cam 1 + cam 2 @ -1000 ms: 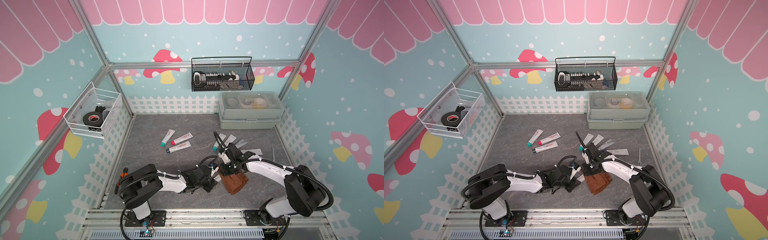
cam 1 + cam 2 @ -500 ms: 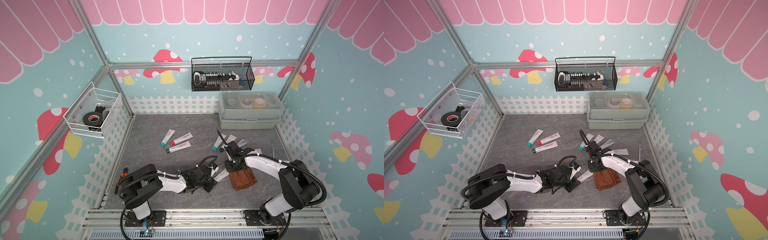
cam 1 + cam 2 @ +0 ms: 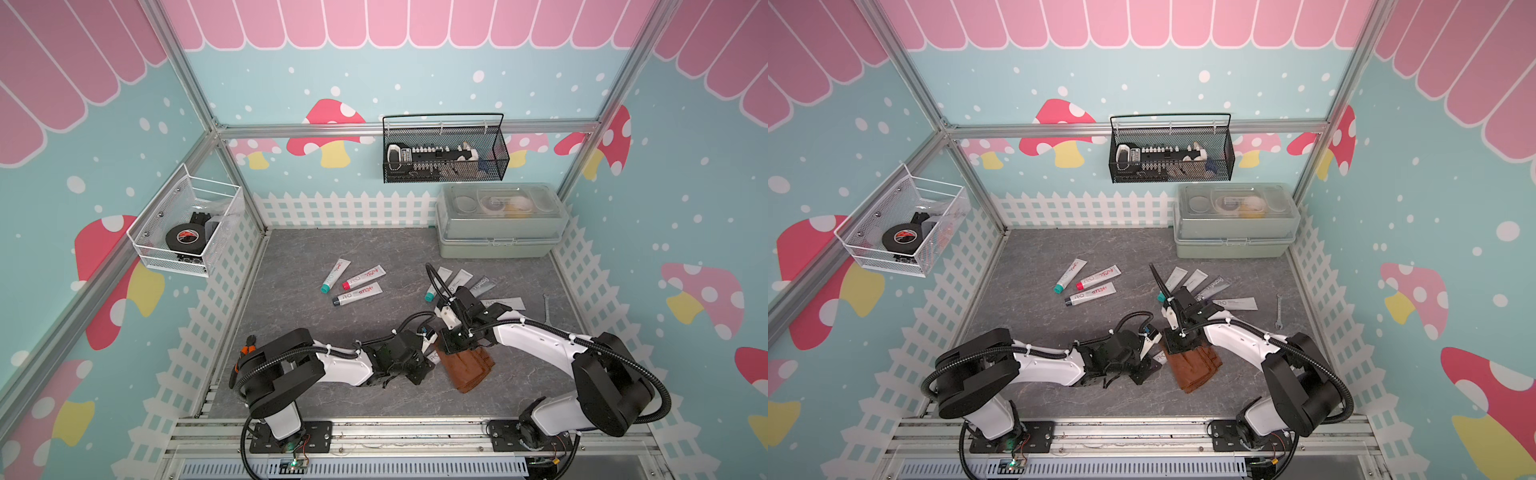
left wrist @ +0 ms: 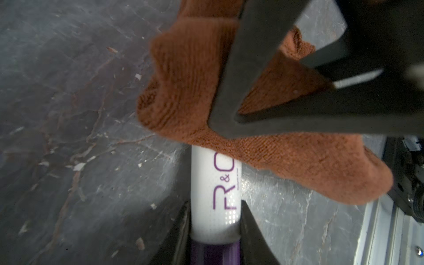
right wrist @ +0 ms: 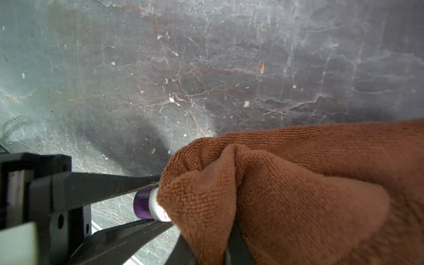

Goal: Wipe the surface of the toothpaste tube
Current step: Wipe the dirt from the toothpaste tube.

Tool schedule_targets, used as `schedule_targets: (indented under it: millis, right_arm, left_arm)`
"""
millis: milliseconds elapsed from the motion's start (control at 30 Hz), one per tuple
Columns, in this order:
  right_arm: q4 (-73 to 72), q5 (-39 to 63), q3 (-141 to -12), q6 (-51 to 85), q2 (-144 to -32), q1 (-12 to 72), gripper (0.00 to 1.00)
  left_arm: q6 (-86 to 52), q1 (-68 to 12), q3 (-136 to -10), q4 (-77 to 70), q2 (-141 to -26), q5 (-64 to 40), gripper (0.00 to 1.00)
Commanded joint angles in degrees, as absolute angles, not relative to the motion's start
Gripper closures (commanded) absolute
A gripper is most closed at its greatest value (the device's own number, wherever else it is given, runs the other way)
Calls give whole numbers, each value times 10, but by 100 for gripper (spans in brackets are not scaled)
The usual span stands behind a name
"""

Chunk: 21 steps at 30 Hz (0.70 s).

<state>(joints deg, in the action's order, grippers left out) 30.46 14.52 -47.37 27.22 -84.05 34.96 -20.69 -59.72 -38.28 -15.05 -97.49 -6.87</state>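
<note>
A white toothpaste tube (image 4: 215, 190) with purple lettering and a purple cap lies on the grey table near the front. My left gripper (image 4: 215, 204) is shut on its cap end. A brown cloth (image 4: 195, 80) lies over the rest of the tube and hides it. My right gripper (image 5: 210, 250) is shut on a fold of that cloth (image 5: 286, 195), right above the tube (image 5: 149, 205). In both top views the two grippers meet over the cloth (image 3: 467, 368) (image 3: 1196, 368), the left gripper (image 3: 419, 365) beside the right gripper (image 3: 455, 345).
Three more tubes (image 3: 353, 282) lie mid-table, and several others (image 3: 465, 284) fan out behind my right wrist. A grey lidded box (image 3: 498, 224) stands at the back right, a wrench (image 3: 547, 307) lies by the right fence. Wire baskets (image 3: 444, 153) (image 3: 187, 228) hang on the walls.
My right gripper drew the cloth away to the right along the tube, then brought it back over the tube toward the left gripper. The left arm held still.
</note>
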Motion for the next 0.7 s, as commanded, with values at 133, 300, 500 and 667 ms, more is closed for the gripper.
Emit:
schedule_targets:
  millis: [133,300,500,667]
  right_arm:
    - [379,-49,-492,263,-928,329,88]
    - [382,-109,-497,269,-936,308,88]
    - [384,-116,-498,273,-917,302,89]
    - [364,22,-484,266,-876,311,88]
  left_arm:
    - [-210,-598,-373,-121,-973,-54,72]
    - [-213,-599,-363,-127,-967,-50,72]
    - [-212,-598,-365,-128,-970,-50,72]
    - [-212,-598,-370,-124,-974,-50,72]
